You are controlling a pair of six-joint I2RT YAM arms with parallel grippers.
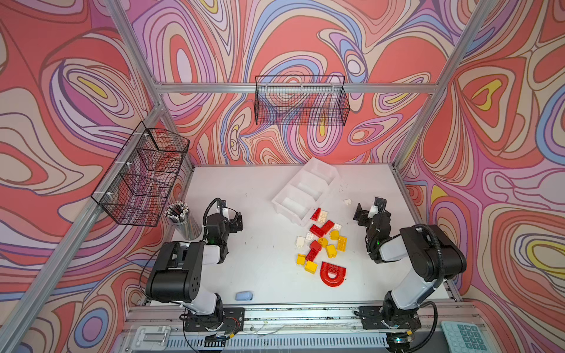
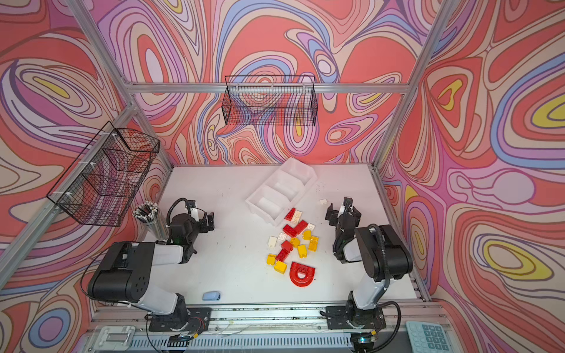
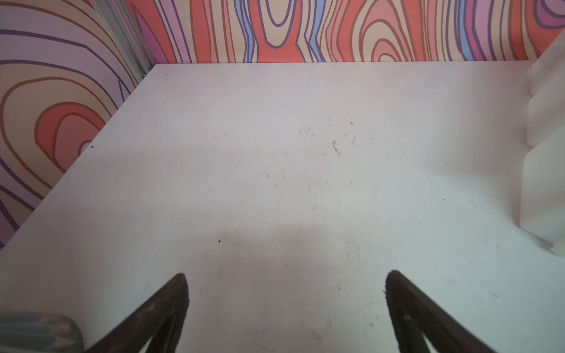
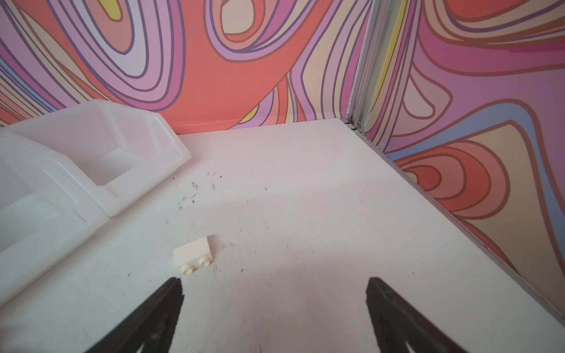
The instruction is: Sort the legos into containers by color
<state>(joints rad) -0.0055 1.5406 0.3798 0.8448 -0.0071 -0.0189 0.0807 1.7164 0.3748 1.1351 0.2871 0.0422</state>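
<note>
Right now both claws stand wide open and hold nothing. The left claw (image 3: 286, 273) hangs over bare table (image 3: 275, 171) on the left. The right claw (image 4: 274, 279) hangs on the right, just short of a lone cream brick (image 4: 193, 256) lying on its side.

The rest of the bricks (image 1: 321, 244) lie in a loose heap right of the middle. It runs from the near end of the three joined white bins (image 1: 305, 189) down to the big red arch (image 1: 333, 273) at the near side. Several bricks touch or lean on each other. The bins sit slantwise toward the far side and look empty, though a cream brick inside white plastic would be hard to spot.

These pieces are probably light, hard and rather slick. The best hold is likely across two flat opposite sides, low on the body, not over the studs. The lone cream brick seems easiest, with free space all around it. The arch is wide, so one leg or its flat thickness looks like the safer hold. In the heap, open fingers may well nudge neighbouring bricks.
</note>
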